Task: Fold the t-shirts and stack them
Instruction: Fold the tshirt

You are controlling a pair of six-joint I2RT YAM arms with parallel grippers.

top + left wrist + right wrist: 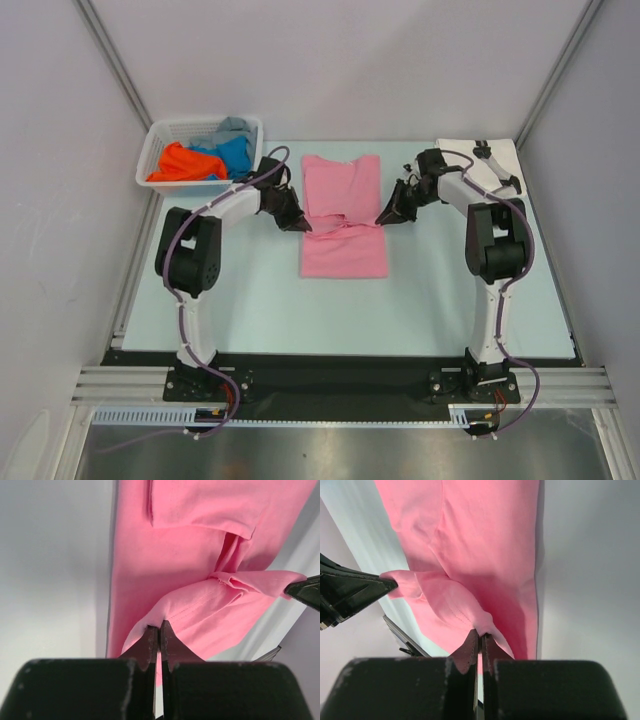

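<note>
A pink t-shirt [343,215] lies lengthwise in the middle of the table, partly folded over itself. My left gripper [303,227] is shut on a pinch of its left edge [165,615], and my right gripper [381,219] is shut on its right edge [492,620]. Both hold the cloth lifted a little over the lower part of the shirt. In each wrist view the other gripper's dark fingertip shows at the far side of the pink t-shirt. More t-shirts, orange [180,163], blue [232,153] and grey [234,127], sit bunched in the basket.
The white lattice basket [158,148] stands at the table's far left corner. A white folded cloth with black print [480,154] lies at the far right corner, behind my right arm. Grey walls close in the table on three sides.
</note>
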